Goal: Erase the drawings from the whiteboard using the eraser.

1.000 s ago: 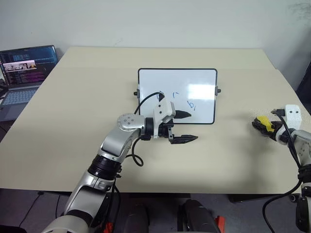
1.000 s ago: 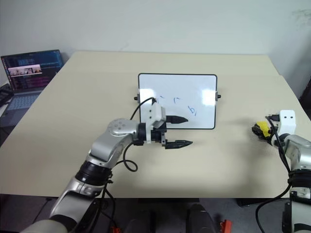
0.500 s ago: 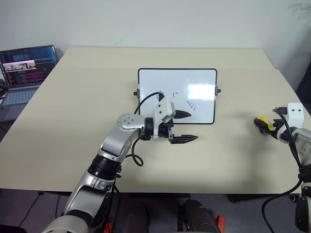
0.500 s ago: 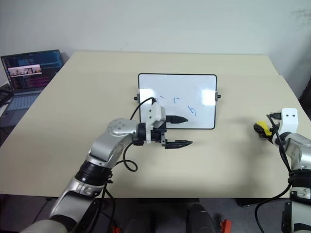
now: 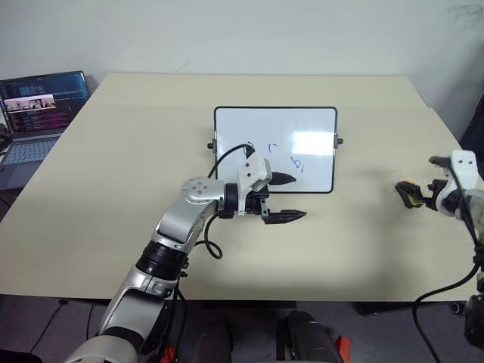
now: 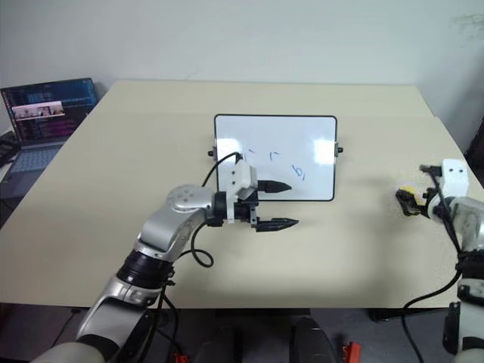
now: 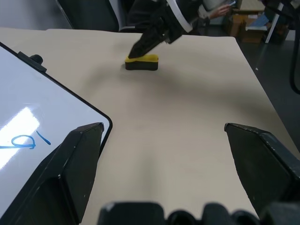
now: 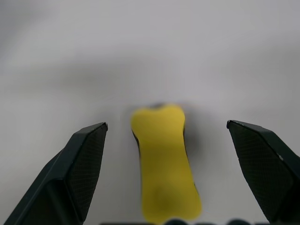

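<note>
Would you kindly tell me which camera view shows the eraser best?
The right wrist view: the eraser lies large between that gripper's open fingers. The left wrist view shows it small on the table; both eye views show a yellow speck.

Silver arms, black cables, black jaws

Stood against a plain pale wall [image 5: 249, 34], a wide beige table [image 5: 113, 174] with rounded far corners. Lit evenly from above, with soft shadows on the tabletop. Sat on a lower grey surface at far left, an open laptop [image 5: 41, 102], screen bright with dark panes and a pinkish strip. Showed below the near edge, a dark floor [image 5: 45, 325] with a loose black cable. Crowded beyond the table's right end in the left wrist view, a dark chair [image 7: 93, 14], cardboard boxes [image 7: 251, 21] and a metal stand.
</note>
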Controlling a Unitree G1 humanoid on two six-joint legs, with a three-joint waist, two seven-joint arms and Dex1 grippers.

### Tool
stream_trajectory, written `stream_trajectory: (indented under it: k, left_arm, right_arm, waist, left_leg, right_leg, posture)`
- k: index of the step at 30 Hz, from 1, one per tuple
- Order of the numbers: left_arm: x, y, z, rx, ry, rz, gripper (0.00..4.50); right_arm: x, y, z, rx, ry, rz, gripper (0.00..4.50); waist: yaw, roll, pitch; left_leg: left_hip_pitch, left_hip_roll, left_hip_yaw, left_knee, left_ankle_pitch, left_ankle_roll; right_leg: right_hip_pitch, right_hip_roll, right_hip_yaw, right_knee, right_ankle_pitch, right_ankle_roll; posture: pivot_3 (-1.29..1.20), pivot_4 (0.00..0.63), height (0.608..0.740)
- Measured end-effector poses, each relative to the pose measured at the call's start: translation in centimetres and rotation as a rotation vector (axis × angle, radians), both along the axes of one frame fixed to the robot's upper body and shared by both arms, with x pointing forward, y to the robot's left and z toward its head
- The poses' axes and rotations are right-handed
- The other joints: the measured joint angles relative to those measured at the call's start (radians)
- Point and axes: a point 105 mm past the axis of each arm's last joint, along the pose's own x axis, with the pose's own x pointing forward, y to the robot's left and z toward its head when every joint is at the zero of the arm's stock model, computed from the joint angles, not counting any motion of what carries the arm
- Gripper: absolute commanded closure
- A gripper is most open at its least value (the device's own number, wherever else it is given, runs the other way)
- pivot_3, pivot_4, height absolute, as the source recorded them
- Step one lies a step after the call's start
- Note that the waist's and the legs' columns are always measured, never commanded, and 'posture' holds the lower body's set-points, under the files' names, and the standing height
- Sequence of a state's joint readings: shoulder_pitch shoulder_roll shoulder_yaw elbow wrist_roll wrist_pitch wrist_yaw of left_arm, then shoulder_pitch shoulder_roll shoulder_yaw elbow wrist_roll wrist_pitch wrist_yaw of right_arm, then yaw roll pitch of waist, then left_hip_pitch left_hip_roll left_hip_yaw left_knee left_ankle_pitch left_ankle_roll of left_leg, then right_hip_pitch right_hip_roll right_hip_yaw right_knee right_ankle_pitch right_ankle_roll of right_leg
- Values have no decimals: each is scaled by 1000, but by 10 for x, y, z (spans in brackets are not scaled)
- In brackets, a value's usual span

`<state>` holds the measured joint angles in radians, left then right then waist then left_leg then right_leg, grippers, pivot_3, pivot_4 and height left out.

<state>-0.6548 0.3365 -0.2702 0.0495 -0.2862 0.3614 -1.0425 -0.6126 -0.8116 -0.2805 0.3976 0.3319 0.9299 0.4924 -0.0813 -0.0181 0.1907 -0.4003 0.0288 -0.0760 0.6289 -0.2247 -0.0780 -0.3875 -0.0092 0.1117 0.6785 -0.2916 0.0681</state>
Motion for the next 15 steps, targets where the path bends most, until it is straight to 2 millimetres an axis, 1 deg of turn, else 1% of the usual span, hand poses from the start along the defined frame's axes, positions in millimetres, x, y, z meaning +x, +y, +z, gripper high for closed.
stream_trajectory:
  k: [5, 10, 12, 13, 15]
  left_arm:
    - [0, -2, 2, -5, -4, -4, 0]
    - [0, -2, 2, -6, -4, -4, 0]
    - [0, -2, 2, -6, -4, -2, 0]
    - [1, -2, 2, -5, -3, 0, 0]
    - [1, -2, 1, -5, -3, 1, 0]
  right_arm:
    - [1, 3, -21, -25, 105, 30, 186]
    - [3, 0, -25, -53, 148, 45, 186]
    - [4, -1, -25, -56, 147, 45, 589]
    - [5, -1, -24, -58, 142, 48, 873]
    - [6, -2, -22, -68, 138, 46, 1597]
  waist:
    - [0, 0, 0]
    - [-2, 0, 0]
    - [-2, 0, 0]
    - [-2, 0, 0]
    - [-2, 0, 0]
  left_leg:
    - [0, 0, 0, 0, 0, 0]
    - [0, 0, 0, 0, 0, 0]
    - [0, 0, 0, 0, 0, 0]
    - [0, 0, 0, 0, 0, 0]
    - [0, 0, 0, 0, 0, 0]
  right_leg:
    - [0, 0, 0, 0, 0, 0]
    - [0, 0, 0, 0, 0, 0]
    - [0, 0, 0, 0, 0, 0]
    - [0, 0, 0, 0, 0, 0]
    - [0, 0, 0, 0, 0, 0]
  posture:
    - [0, 150, 740]
    - [0, 150, 740]
    - [0, 150, 740]
    - [0, 150, 740]
    - [0, 150, 740]
